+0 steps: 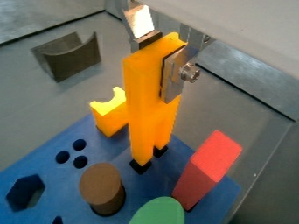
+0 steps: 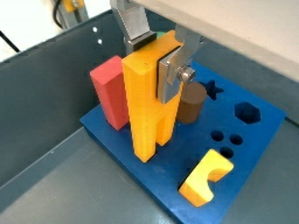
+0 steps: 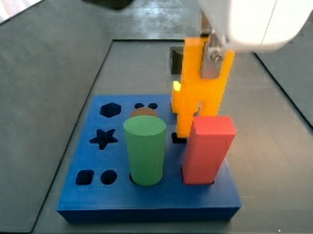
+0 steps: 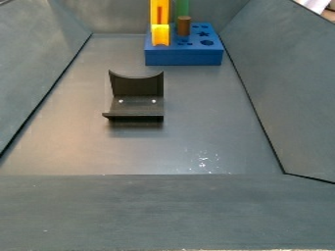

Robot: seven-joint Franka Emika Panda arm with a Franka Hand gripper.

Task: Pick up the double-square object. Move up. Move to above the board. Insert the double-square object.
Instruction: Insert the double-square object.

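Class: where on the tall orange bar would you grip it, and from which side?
Near its top, from above, as the gripper does: the double-square object hangs upright just above the board, its flat upper faces free, its foot crowded by neighbouring pegs.

Both wrist views ride close above my gripper [image 1: 167, 63], looking steeply down my fingers onto the board [image 1: 52, 162] from opposite sides. A side view sits near and high, facing the board [image 3: 86, 203] from its front; a side view looks from far down the floor toward the board [image 4: 210, 54].
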